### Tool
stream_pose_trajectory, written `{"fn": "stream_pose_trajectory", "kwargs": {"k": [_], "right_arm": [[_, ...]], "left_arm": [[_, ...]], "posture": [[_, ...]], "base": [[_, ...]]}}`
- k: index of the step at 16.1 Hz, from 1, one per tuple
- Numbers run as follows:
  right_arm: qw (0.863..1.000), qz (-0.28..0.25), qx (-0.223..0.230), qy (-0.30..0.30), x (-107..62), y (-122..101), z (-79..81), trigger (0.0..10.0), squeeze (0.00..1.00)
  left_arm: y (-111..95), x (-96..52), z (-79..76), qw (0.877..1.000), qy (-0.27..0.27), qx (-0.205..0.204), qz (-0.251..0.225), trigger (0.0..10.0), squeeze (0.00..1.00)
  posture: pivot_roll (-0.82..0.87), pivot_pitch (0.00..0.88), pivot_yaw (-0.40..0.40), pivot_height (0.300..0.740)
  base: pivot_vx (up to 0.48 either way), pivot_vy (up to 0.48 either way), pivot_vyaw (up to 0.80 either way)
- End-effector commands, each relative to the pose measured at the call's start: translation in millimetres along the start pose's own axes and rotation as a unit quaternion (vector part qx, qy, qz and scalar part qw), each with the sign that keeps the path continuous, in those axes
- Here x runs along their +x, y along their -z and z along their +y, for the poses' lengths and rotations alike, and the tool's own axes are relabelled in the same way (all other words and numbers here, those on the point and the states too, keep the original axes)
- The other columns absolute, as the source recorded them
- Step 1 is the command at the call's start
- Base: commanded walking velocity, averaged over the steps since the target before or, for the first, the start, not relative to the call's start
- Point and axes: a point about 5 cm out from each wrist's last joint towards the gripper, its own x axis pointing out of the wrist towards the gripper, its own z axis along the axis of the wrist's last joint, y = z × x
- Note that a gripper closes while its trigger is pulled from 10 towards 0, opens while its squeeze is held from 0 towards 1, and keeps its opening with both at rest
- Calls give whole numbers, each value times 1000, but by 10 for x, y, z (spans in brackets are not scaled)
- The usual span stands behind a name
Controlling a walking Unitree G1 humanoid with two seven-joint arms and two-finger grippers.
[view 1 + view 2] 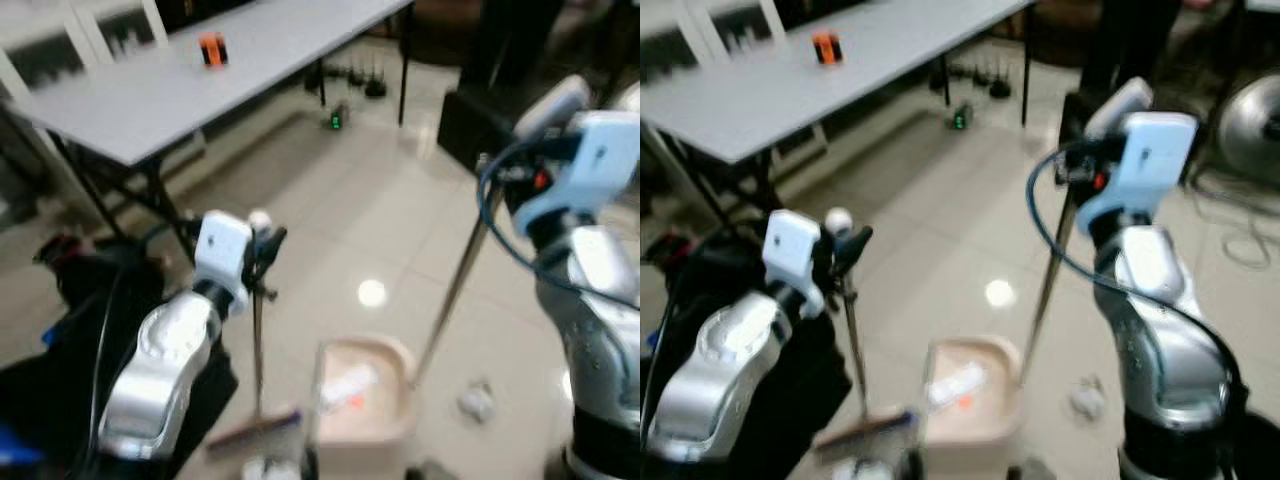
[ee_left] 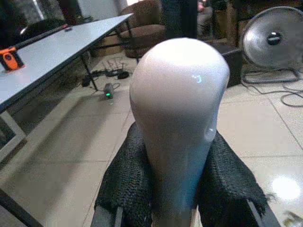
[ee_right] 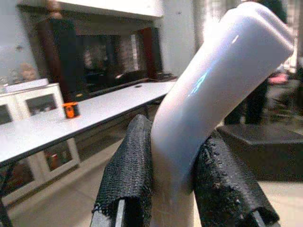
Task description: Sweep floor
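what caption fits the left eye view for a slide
Left gripper holds broom, right gripper holds dustpan handle.

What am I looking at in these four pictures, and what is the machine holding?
A silver two-armed humanoid robot is sweeping. Two pictures come from its head, looking down; two from cameras on its wrists. The left claw grips the white-knobbed handle of a small broom. The right claw grips the white handle of a long-stemmed beige plastic dustpan, which holds some litter. A crumpled scrap lies on the pale tiled floor beside the pan. Behind is a grey folding table with a small orange object.
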Motion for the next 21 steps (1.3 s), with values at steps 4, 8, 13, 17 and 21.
{"fn": "stream_pose_trajectory", "kwargs": {"k": [4, 8, 13, 17, 21], "right_arm": [[1000, -20, 3, 6, -28, -111, -6, 10000, 0], [1000, -24, 12, 17, -38, -131, -41, 10000, 0], [998, -41, 33, 35, -39, -185, -99, 10000, 0], [998, -52, 26, 33, -18, -254, -106, 10000, 0], [997, -65, 29, 35, 6, -321, -142, 10000, 0]], "left_arm": [[-85, 9, 2, 1000, 10, 9, -9, 10000, 0], [-63, 7, 3, 1000, 4, 0, -4, 10000, 0], [-101, 3, 47, 1000, 1, 6, -17, 10000, 0], [-124, 45, 31, 1000, 6, 16, -20, 10000, 0], [-124, 60, 8, 1000, 9, 20, -20, 10000, 0]], "posture": [[-25, 49, 92, 740], [-26, 52, 96, 740], [-20, 51, 106, 740], [-21, 51, 109, 740], [-26, 49, 110, 740]], "base": [[-313, 0, -439], [-61, 0, -123], [0, 0, 0], [0, -140, 0], [0, -310, 0]]}}
